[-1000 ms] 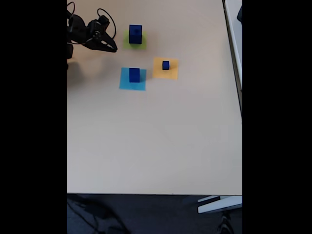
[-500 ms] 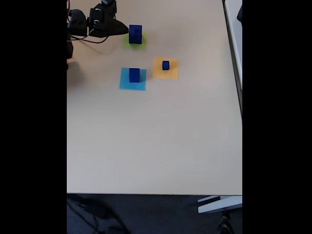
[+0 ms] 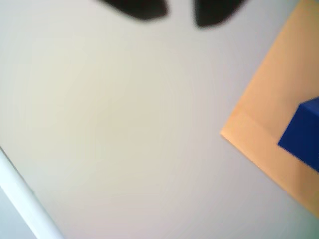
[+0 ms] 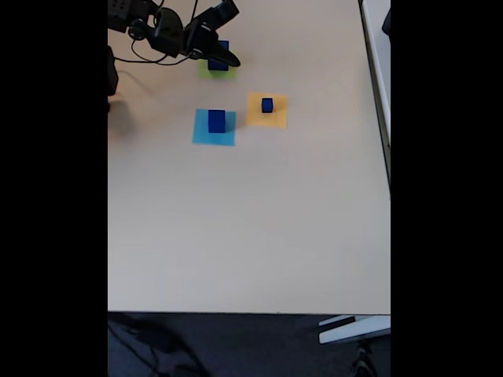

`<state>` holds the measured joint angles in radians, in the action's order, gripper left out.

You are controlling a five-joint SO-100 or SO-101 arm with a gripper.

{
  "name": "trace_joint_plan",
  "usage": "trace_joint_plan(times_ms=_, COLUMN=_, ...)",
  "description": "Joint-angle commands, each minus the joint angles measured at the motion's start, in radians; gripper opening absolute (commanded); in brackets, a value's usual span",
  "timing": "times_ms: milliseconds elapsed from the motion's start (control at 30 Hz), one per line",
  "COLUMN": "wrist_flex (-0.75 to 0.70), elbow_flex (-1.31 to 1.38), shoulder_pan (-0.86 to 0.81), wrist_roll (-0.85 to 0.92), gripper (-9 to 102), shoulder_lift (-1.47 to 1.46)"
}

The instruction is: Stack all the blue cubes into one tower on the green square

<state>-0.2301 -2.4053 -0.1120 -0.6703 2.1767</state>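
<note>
In the fixed view a large blue cube (image 4: 215,65) stands on the green square (image 4: 207,72), partly covered by my gripper (image 4: 229,60), which reaches over it from the left. A medium blue cube (image 4: 217,120) rests on a light-blue square (image 4: 203,135). The small blue cube (image 4: 267,104) sits on an orange square (image 4: 256,118). In the wrist view my gripper (image 3: 180,11) shows two dark fingertips (image 3: 134,7) slightly apart, open, with nothing between them. That view has the small blue cube (image 3: 304,135) on the orange square (image 3: 269,129) at its right edge.
The beige table (image 4: 251,228) stretches bare toward the near edge. A white strip along the table's edge (image 3: 25,199) crosses the wrist view's lower left. The arm's body and cables (image 4: 149,31) sit at the table's top left.
The gripper has swung from left of the green square to the right, and it now hangs over the large cube. No cube has moved.
</note>
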Motion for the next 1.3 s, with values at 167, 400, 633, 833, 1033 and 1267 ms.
trace_joint_plan(times_ms=167, wrist_flex=-0.44, elbow_flex=0.397, shoulder_pan=0.066, wrist_roll=-0.278, gripper=0, shoulder_lift=-0.141)
trace_joint_plan(times_ms=400, wrist_flex=-0.834, elbow_flex=0.609, shoulder_pan=0.132, wrist_roll=-0.655, gripper=0, shoulder_lift=-0.239)
trace_joint_plan(times_ms=633, wrist_flex=-1.195, elbow_flex=1.063, shoulder_pan=0.239, wrist_roll=-0.963, gripper=0, shoulder_lift=-0.52)
trace_joint_plan(times_ms=833, wrist_flex=-1.203, elbow_flex=1.127, shoulder_pan=0.299, wrist_roll=-1.134, gripper=1, shoulder_lift=-0.586)
trace_joint_plan(times_ms=1033, wrist_flex=-1.272, elbow_flex=1.258, shoulder_pan=0.339, wrist_roll=-1.247, gripper=2, shoulder_lift=-0.675)
trace_joint_plan(times_ms=1267, wrist_flex=-1.298, elbow_flex=1.319, shoulder_pan=0.39, wrist_roll=-1.333, gripper=5, shoulder_lift=-0.729)
